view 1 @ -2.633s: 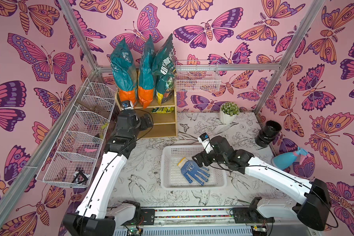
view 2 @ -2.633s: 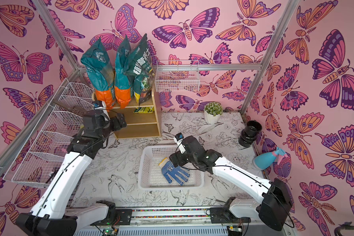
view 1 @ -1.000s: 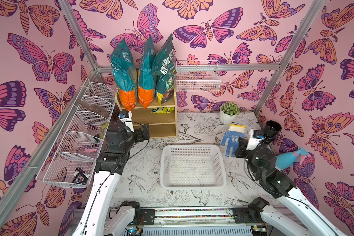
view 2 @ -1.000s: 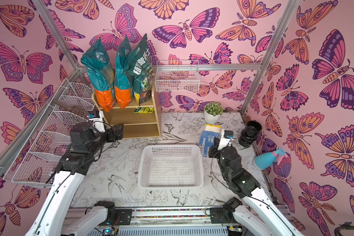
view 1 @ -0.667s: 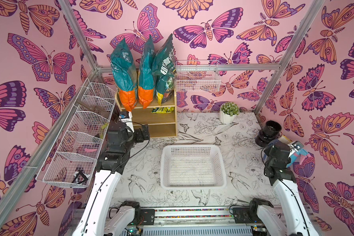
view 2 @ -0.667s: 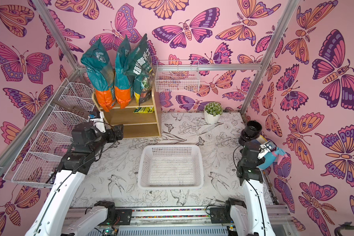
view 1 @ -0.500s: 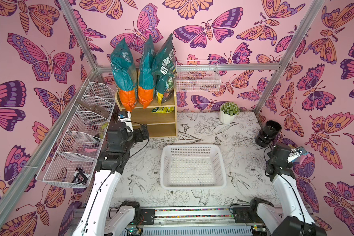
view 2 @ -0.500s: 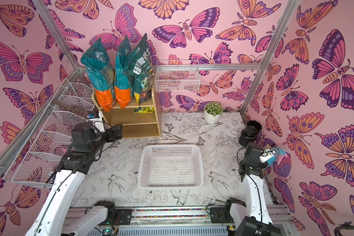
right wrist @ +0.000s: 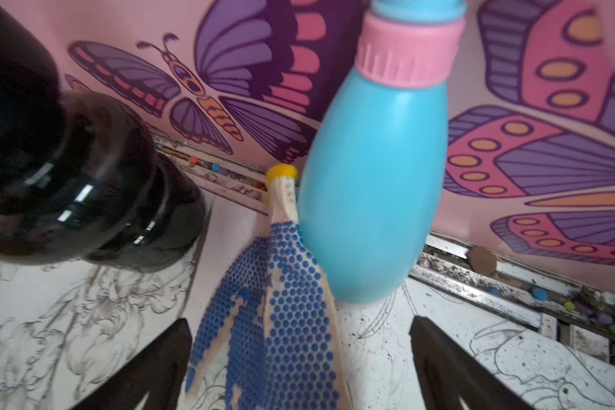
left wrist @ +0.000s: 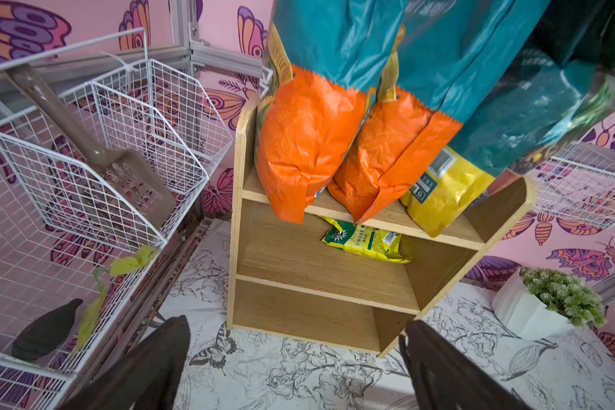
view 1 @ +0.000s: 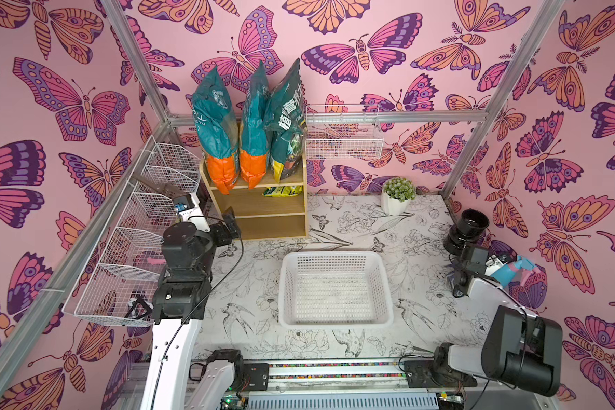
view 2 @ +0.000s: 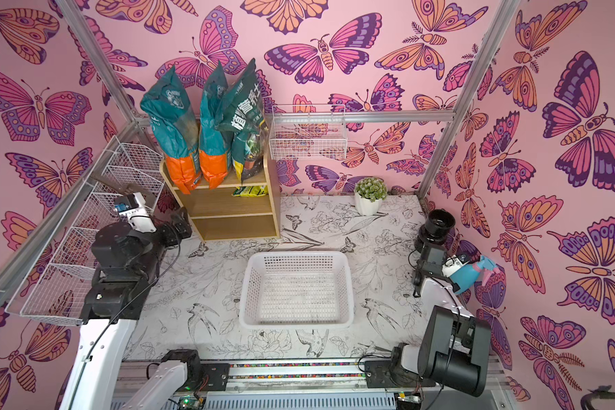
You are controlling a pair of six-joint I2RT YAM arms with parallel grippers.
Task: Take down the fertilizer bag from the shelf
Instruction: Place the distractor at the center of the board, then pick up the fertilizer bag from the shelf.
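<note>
Three bags [view 1: 253,135] (two teal-and-orange, one dark green) stand on the top tier of the shelf [view 1: 263,207]; left gripper [left wrist: 293,330] and right gripper [right wrist: 300,326] both spread wide.

Inventory, by count.
- Shelf [view 1: 260,204]: 1 unit, 3 tiers.
- Tall bags [view 1: 253,124], top tier: 3 (2 teal/orange, 1 dk green).
- Small yellow-green packet [view 1: 284,191], mid tier: 1.
- Wire baskets: 1 on back wall [view 1: 343,136]; left-wall row [view 1: 128,248] approx. 4 or 5, dividers hard to separate.
- White plastic basket [view 1: 334,255]: 1.
- Potted plant [view 1: 398,193]: 1.
- Black jar [view 1: 467,230]: 1.
- Blue spray bottle [view 1: 512,269]: 1.
- Dotted glove [right wrist: 284,319]: 1.
- Brown scoop [left wrist: 114,167]: 1.
</note>
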